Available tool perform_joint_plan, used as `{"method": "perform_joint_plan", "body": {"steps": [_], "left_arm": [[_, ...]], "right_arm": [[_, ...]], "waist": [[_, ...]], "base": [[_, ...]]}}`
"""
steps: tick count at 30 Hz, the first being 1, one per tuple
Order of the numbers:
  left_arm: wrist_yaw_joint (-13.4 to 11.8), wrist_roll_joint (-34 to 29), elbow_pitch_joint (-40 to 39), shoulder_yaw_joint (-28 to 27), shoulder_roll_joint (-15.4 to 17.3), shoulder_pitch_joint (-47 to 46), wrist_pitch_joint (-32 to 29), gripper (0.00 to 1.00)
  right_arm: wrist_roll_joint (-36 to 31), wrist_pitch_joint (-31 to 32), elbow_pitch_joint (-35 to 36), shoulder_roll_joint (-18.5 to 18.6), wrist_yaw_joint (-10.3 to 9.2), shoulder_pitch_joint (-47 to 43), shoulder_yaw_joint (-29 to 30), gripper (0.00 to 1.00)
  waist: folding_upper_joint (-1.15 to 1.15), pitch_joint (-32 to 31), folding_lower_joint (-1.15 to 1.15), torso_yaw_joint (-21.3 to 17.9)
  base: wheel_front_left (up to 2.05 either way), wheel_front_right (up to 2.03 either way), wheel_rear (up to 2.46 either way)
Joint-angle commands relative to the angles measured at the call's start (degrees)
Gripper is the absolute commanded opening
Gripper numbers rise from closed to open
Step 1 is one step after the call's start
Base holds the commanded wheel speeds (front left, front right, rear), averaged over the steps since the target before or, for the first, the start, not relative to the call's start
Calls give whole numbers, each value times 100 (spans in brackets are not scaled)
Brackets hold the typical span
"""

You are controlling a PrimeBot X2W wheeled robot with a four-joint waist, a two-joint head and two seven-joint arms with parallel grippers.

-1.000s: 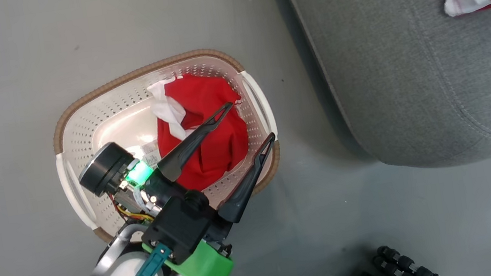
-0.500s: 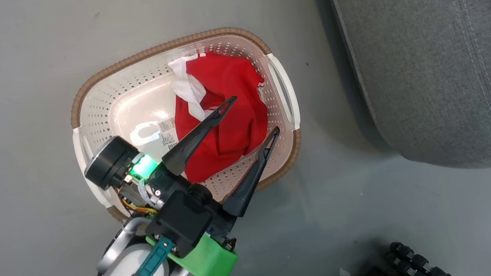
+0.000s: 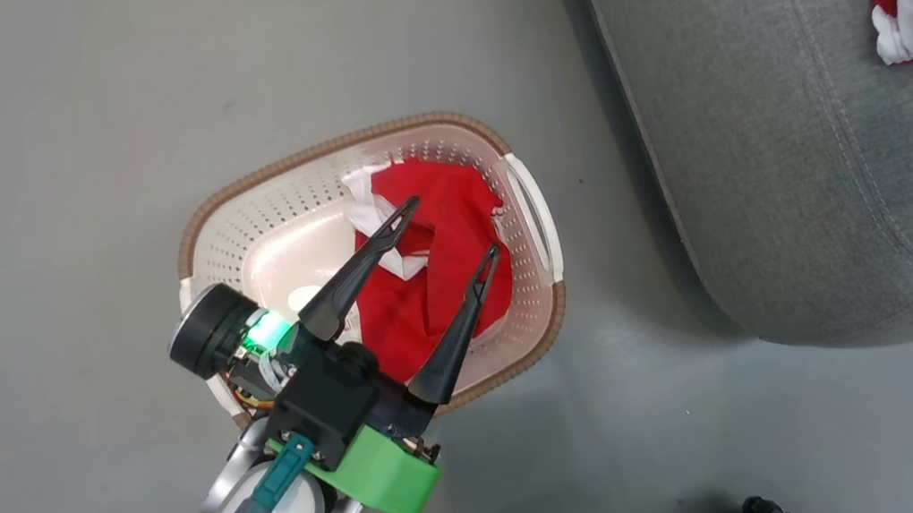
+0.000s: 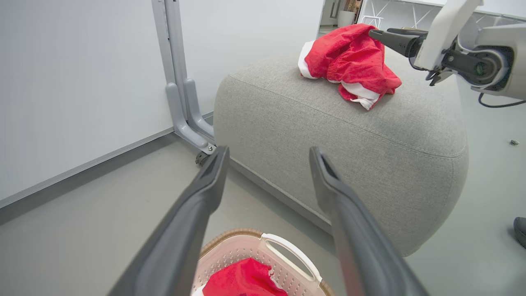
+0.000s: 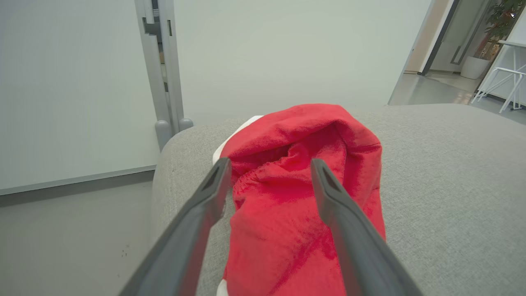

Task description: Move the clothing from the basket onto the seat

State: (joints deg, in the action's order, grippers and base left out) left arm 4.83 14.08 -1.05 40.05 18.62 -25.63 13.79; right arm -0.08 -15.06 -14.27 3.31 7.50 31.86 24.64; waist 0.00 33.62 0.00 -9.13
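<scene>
One red garment (image 5: pixel 287 213) lay on top of the seat (image 3: pixel 762 120), toward its far right. The right gripper (image 5: pixel 270 162) stood just at it, fingers spread and pinching nothing, so I judged that drop done. A second garment (image 3: pixel 444 294) sat bunched in the right half of the basket (image 3: pixel 267 199) on the floor (image 3: pixel 46 173), left of the seat, with the left gripper (image 3: pixel 454 225) hovering above it, wide and empty; the next move looked to be drawing it back to the left, away from the basket, leaving the garment there.
</scene>
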Motion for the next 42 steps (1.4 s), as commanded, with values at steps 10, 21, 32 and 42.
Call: {"method": "perform_joint_plan", "body": {"steps": [10, 21, 32, 42], "left_arm": [[-303, 263, 378, -432, -232, 356, 135, 100], [-646, 385, 433, -1453, -458, 878, 141, 100], [-692, 309, 668, -2540, -723, 1564, 142, 100], [-492, 54, 888, -2900, -882, 2145, 142, 100]], "right_arm": [[545, -10, 481, -29, -3, -1145, -1161, 100], [642, 180, 981, -33, -3, -1931, -2063, 100], [530, 461, 1470, -32, -3, -2549, -2400, 100], [550, 689, 1671, -34, -2, -3069, -2554, 100]], "waist": [[0, -998, 0, 389], [0, -1567, 0, 776], [0, -2115, 0, 1223], [0, -2564, 0, 1266]], "base": [[0, 0, 0], [0, 0, 0], [0, 0, 0], [0, 0, 0]]}}
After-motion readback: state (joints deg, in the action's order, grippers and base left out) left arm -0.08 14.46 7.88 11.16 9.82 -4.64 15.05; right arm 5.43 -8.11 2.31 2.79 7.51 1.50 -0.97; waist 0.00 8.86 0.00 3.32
